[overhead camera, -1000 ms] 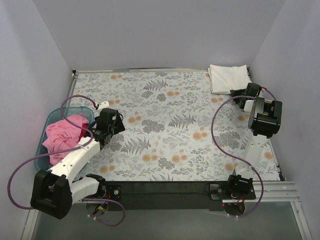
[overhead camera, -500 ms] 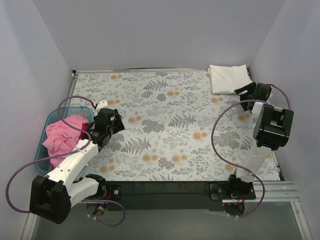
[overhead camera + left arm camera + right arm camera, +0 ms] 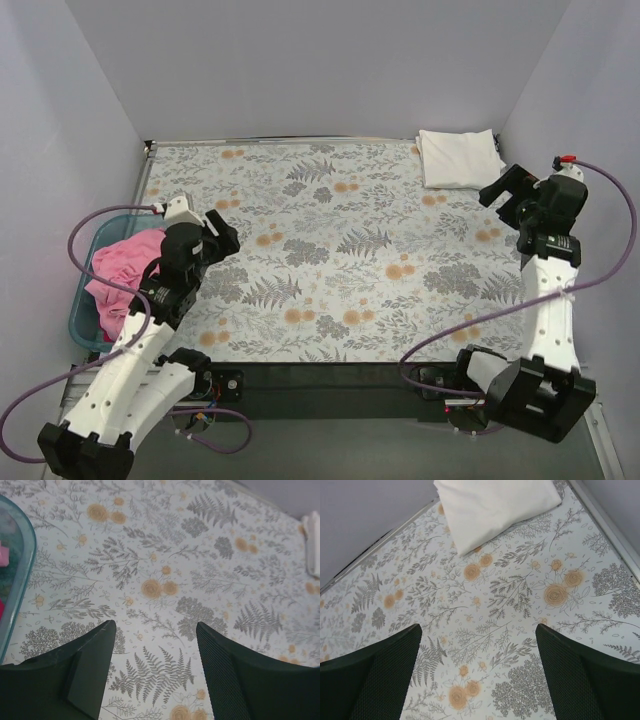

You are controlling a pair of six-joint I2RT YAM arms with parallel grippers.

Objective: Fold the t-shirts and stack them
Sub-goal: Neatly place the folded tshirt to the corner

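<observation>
A white t-shirt (image 3: 458,158) lies folded at the table's far right corner; the right wrist view has it at the top (image 3: 495,505), and its edge reaches the left wrist view (image 3: 312,540). A pink t-shirt (image 3: 125,275) lies crumpled in the teal basket (image 3: 88,335) at the left. My right gripper (image 3: 503,195) (image 3: 478,626) hovers open just in front of the white shirt, holding nothing. Beside the basket, my left gripper (image 3: 218,238) (image 3: 154,625) is open over bare cloth, its jaws empty.
The floral tablecloth (image 3: 330,260) covers the whole table. Grey walls close in the back and both sides. A metal rail (image 3: 607,525) runs along the right edge. The basket's rim (image 3: 22,575) shows at the left of the left wrist view.
My right gripper has opened, let go of the white shirt and drawn back and up from it. The left arm has lifted and shifted left, its jaws a little wider.
</observation>
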